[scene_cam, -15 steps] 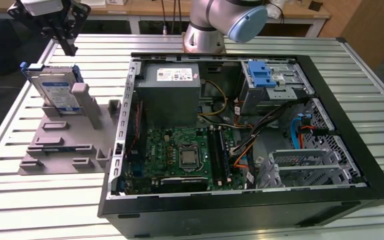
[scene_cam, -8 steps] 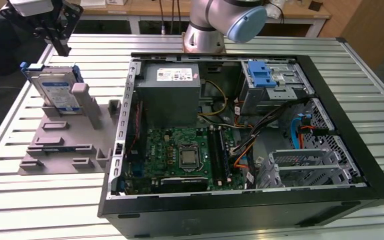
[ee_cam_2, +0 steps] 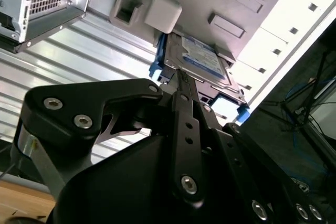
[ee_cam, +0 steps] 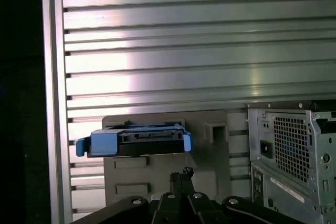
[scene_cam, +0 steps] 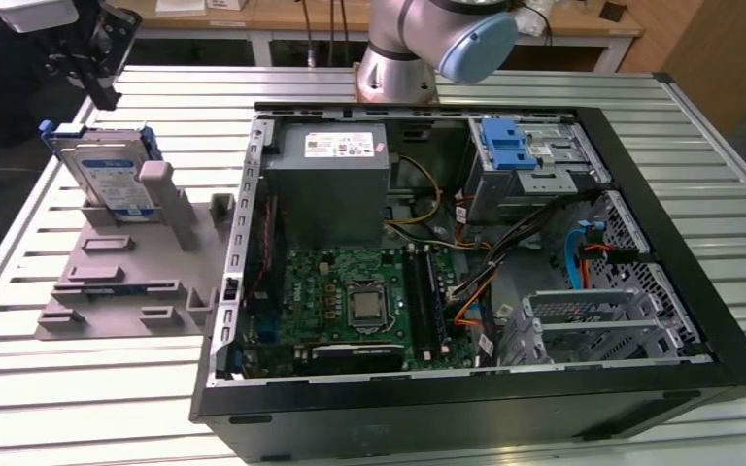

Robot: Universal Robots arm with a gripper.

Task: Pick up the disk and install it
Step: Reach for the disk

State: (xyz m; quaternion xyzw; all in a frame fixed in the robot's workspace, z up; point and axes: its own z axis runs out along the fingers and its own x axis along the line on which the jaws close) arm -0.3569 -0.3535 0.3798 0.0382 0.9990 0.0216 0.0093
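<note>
The disk (scene_cam: 108, 175) stands on edge in the grey fixture block (scene_cam: 127, 282), at the exterior view's left, its white-and-blue label facing the front and blue rails along its sides. My gripper (scene_cam: 98, 92) hangs above and slightly behind the disk without touching it. In the first wrist view the fingertips (ee_cam: 180, 174) sit together, shut with nothing between them, a short way from the blue-railed disk (ee_cam: 139, 141). The second wrist view has the disk (ee_cam_2: 202, 61) just beyond the gripper (ee_cam_2: 181, 74).
An open computer case (scene_cam: 684, 243) lies to the fixture's right in the exterior view, holding a power-supply box (scene_cam: 334, 184), a motherboard (scene_cam: 360, 301) and a drive bay with a blue bracket (scene_cam: 516, 146). The arm's base (scene_cam: 399, 68) stands behind the case. The slatted metal table (scene_cam: 75, 388) extends in front.
</note>
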